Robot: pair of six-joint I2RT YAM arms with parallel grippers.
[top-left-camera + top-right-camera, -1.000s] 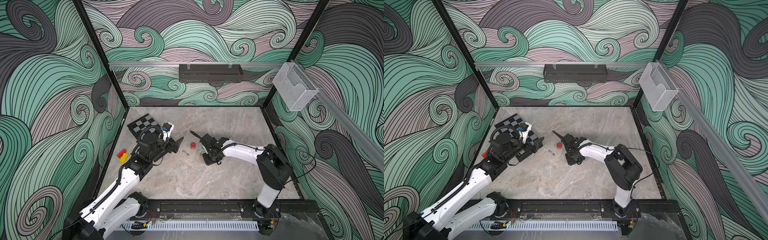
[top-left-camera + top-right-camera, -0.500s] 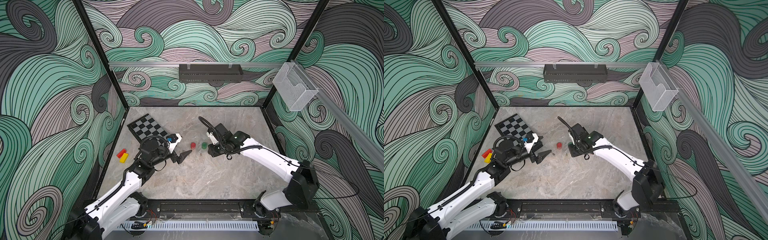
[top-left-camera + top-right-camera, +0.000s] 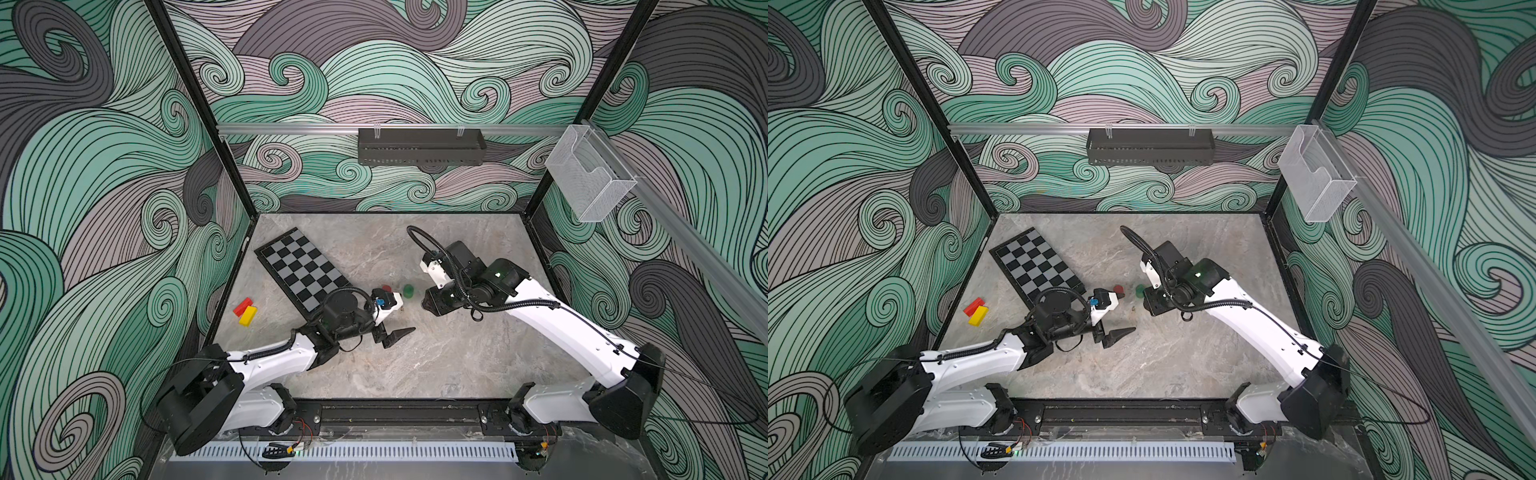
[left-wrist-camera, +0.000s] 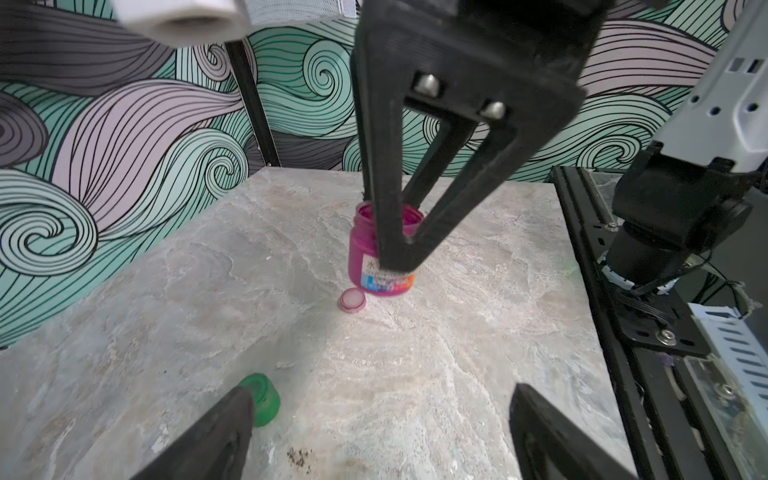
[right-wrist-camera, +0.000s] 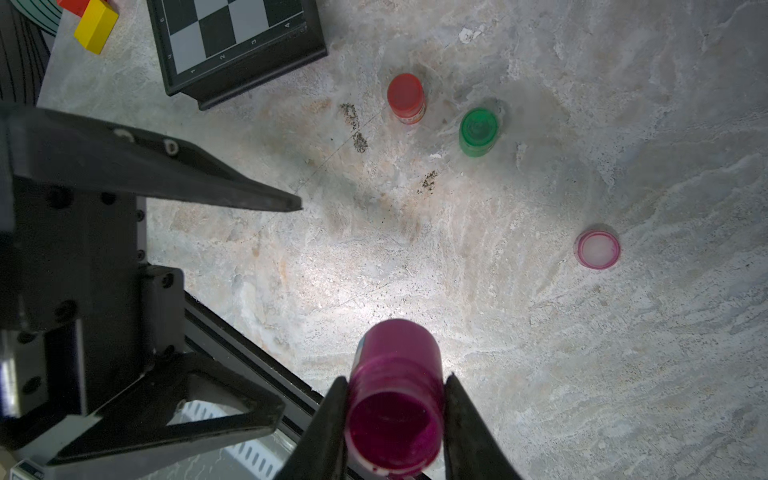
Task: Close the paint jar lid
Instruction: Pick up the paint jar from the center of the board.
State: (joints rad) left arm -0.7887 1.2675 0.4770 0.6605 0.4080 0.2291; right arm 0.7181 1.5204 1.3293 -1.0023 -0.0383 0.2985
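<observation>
The open magenta paint jar [image 5: 395,365] is held above the table, my right gripper [image 5: 395,380] shut on its neck. From the left wrist view the jar [image 4: 360,249] shows behind a right finger. Its pink lid [image 5: 597,249] lies upside down on the marble, apart from the jar; the lid [image 4: 353,300] sits well away from the jar's base. My left gripper [image 4: 382,388] is open and empty, facing the jar from a short way off. In both top views the right gripper [image 3: 430,301] covers the jar, and the left gripper [image 3: 401,318] hangs to its left.
A closed green jar [image 5: 478,131] and a closed red jar [image 5: 405,97] stand behind the left gripper's far finger. A chessboard [image 3: 303,270] lies at the back left. Red and yellow blocks [image 3: 245,311] sit by the left wall. The black front rail [image 3: 395,415] borders the table.
The right arm swung its gripper rightward, away from the red jar, uncovering the green jar. The left gripper came off the chessboard toward the table's middle, staying open.
</observation>
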